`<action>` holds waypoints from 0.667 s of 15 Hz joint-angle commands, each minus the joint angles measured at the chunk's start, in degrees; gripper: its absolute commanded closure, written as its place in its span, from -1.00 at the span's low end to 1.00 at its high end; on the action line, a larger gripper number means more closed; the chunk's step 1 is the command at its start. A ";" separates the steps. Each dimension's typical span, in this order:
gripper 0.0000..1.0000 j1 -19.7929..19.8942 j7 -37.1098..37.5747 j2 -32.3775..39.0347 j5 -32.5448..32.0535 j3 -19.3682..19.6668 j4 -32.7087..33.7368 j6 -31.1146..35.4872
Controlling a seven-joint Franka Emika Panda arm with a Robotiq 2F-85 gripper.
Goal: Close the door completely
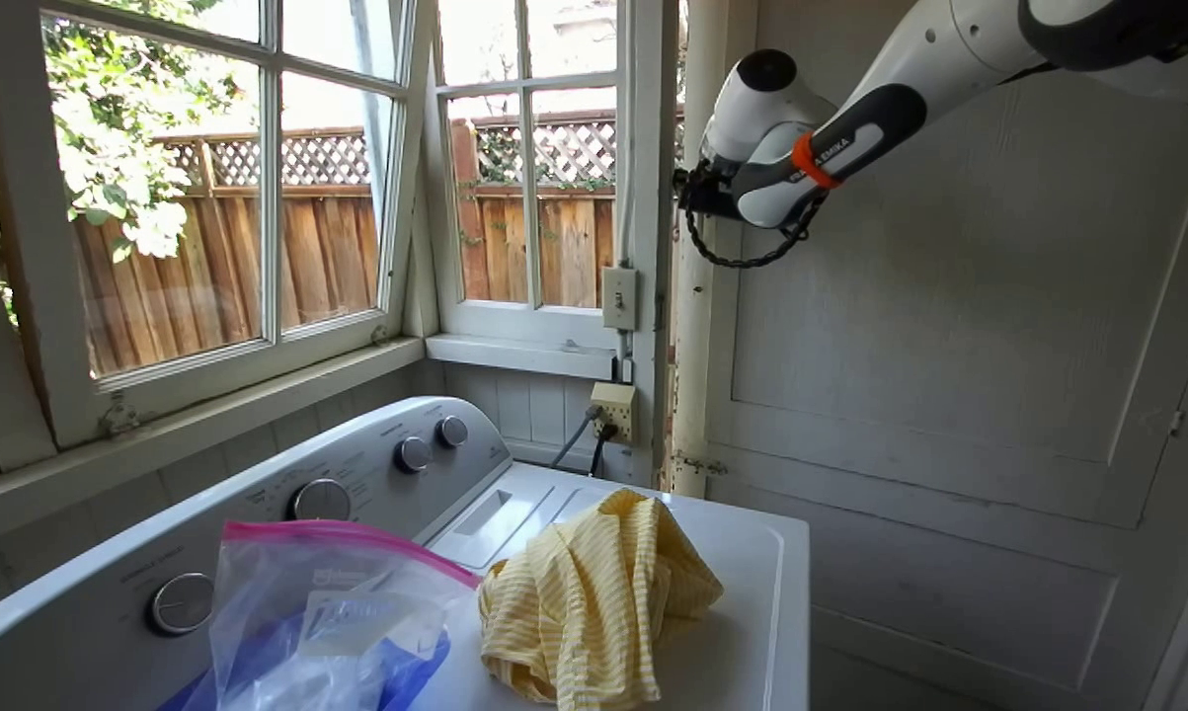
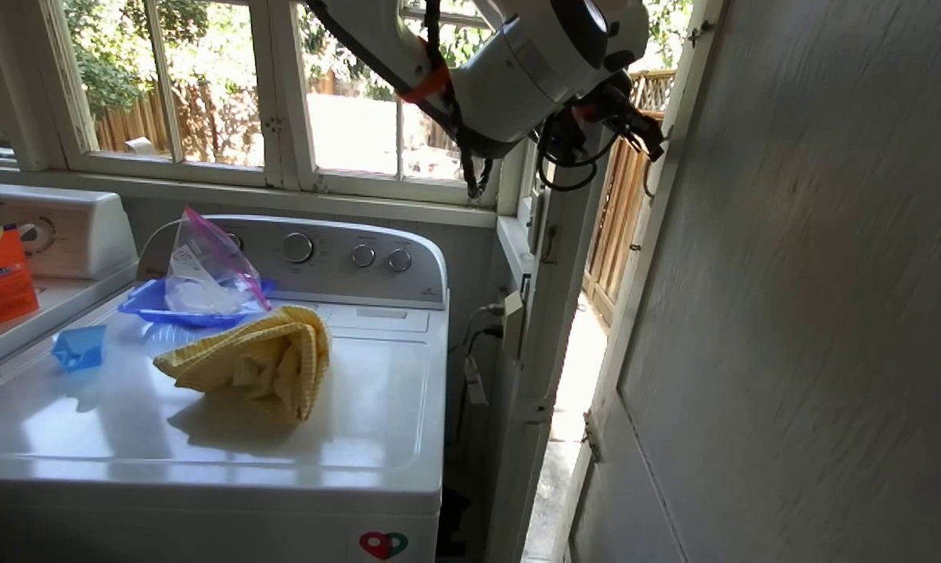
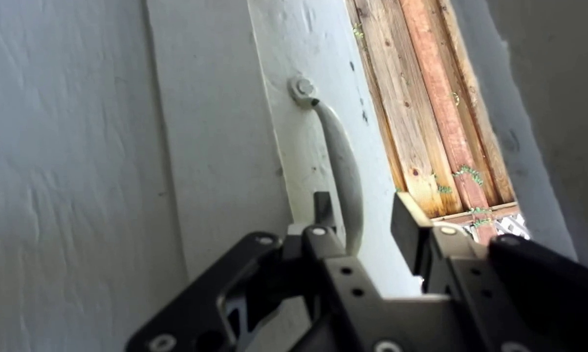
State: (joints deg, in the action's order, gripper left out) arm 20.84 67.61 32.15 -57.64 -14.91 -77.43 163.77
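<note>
The off-white panelled door (image 1: 949,296) stands ajar; it also fills the right of an exterior view (image 2: 814,274), with daylight in the gap beside its edge. In the wrist view the door (image 3: 78,146) is on the left and carries a curved, painted pull handle (image 3: 345,166) near its edge. My gripper (image 3: 364,215) is open. The handle's lower part shows between the two fingers, closer to the left one; I cannot tell whether they touch. In both exterior views the gripper (image 1: 687,188) (image 2: 648,141) is at the door's free edge. The handle's lower end is hidden.
A white appliance (image 1: 752,563) stands beside the doorway, with a yellow striped cloth (image 1: 594,592) and a plastic bag (image 1: 337,612) on it. The door frame (image 2: 548,328) has an outlet box (image 2: 513,324) beside it. Paned windows (image 1: 529,197) line the walls.
</note>
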 commanded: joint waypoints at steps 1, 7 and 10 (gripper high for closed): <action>0.39 -1.61 3.68 1.22 -2.59 2.19 1.52 1.06; 0.27 -2.65 5.89 1.89 -4.64 4.24 2.14 1.63; 0.54 -3.18 6.73 2.18 -5.21 4.90 2.44 1.94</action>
State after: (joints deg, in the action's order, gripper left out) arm 18.72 71.40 32.90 -60.74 -11.51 -76.56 163.87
